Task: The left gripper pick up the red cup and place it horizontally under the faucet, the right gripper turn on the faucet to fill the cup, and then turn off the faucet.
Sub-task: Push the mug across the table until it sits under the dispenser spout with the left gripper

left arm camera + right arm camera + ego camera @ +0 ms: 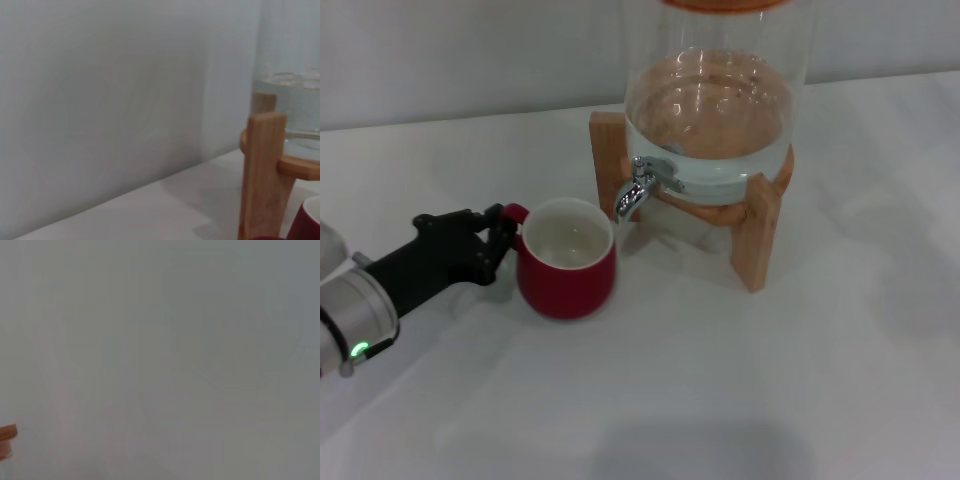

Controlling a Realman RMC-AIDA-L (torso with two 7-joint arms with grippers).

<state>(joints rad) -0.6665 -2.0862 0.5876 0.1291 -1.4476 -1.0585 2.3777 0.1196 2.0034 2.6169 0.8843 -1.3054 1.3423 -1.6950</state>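
Note:
The red cup (566,270) stands upright on the white table, white inside showing, with its handle towards my left arm. My left gripper (503,235) is at that handle, its black fingers closed around it. The chrome faucet (638,186) sticks out of the glass dispenser (715,100), and its spout ends just above the cup's right rim. No stream of water shows. A sliver of the cup also shows in the left wrist view (306,225). My right gripper is out of view.
The dispenser holds water and rests on a wooden stand (756,235), also seen in the left wrist view (262,175). A white wall runs behind the table. The right wrist view shows only a white surface and a bit of wood (7,434).

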